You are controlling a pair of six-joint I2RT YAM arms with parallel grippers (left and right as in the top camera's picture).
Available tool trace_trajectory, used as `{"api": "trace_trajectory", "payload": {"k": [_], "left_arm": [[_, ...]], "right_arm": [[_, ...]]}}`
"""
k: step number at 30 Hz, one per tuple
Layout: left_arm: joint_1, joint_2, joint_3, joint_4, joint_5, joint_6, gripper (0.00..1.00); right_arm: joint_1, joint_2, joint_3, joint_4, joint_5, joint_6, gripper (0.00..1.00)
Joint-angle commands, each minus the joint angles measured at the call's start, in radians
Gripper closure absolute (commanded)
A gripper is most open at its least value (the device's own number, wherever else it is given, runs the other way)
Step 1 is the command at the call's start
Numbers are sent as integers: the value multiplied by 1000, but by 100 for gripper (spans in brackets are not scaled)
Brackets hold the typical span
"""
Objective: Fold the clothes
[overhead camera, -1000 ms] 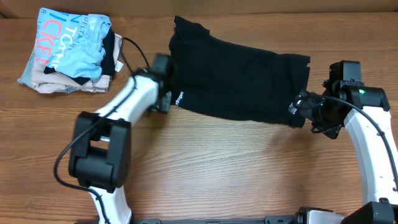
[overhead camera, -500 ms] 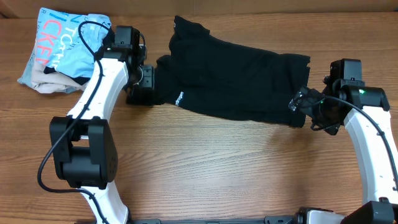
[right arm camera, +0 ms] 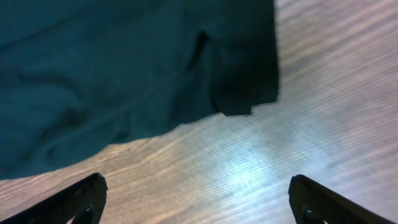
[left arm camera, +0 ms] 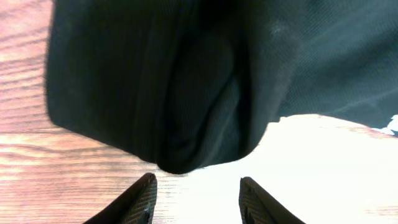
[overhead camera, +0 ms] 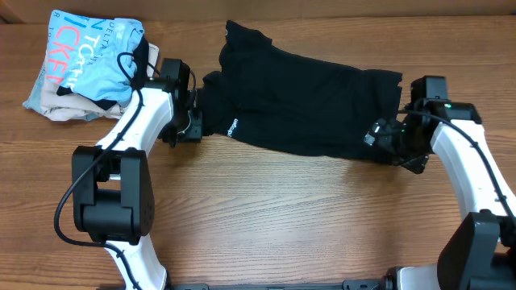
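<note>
The black shirt (overhead camera: pixel 306 105) lies loosely folded in a long band across the back middle of the table, its small white logo (overhead camera: pixel 232 126) near the left end. My left gripper (overhead camera: pixel 192 125) is open and empty at the shirt's left edge. In the left wrist view the bunched black fabric (left arm camera: pixel 186 81) lies just ahead of the open fingers (left arm camera: pixel 198 190). My right gripper (overhead camera: pixel 385 143) is open and empty at the shirt's right end. In the right wrist view its wide-open fingers (right arm camera: pixel 199 196) are over bare wood, just short of the fabric's edge (right arm camera: pixel 124 74).
A pile of light-blue, white and beige folded garments with pink lettering (overhead camera: pixel 85 64) sits at the back left, close behind my left arm. The wooden table (overhead camera: pixel 282 217) stretches toward the front. Cables hang off both arms.
My left arm has shifted only slightly at the shirt's left edge. My right gripper has shifted slightly left toward the shirt's right end.
</note>
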Motion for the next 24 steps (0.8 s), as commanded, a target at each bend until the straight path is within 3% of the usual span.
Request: {"api": "trace_trajectory", "payload": {"k": [1,5,15,19,21,22,24], "left_arm": [[-8,16,-37,48,11,14,55],[-8,16,-65,109,10,2,59],[-9,16,-66,209,11,-47,76],[-24,16,-66,231,10,-64,82],[-34,16,-66,239,8,-63,87],[-39,16,-66,242,5,-63,92],[-43,16,-65,251,-1,-63,96]], "right_arm": [[23,24,-49,56,-6,3,6],[27,47,-136,153,24,58,14],[26,67,-249,377,80,85,16],[26,98,-259,438,79,85,26],[26,109,-259,447,84,93,35],[26,109,-259,447,87,100,45],[26,109,-259,441,87,104,77]]}}
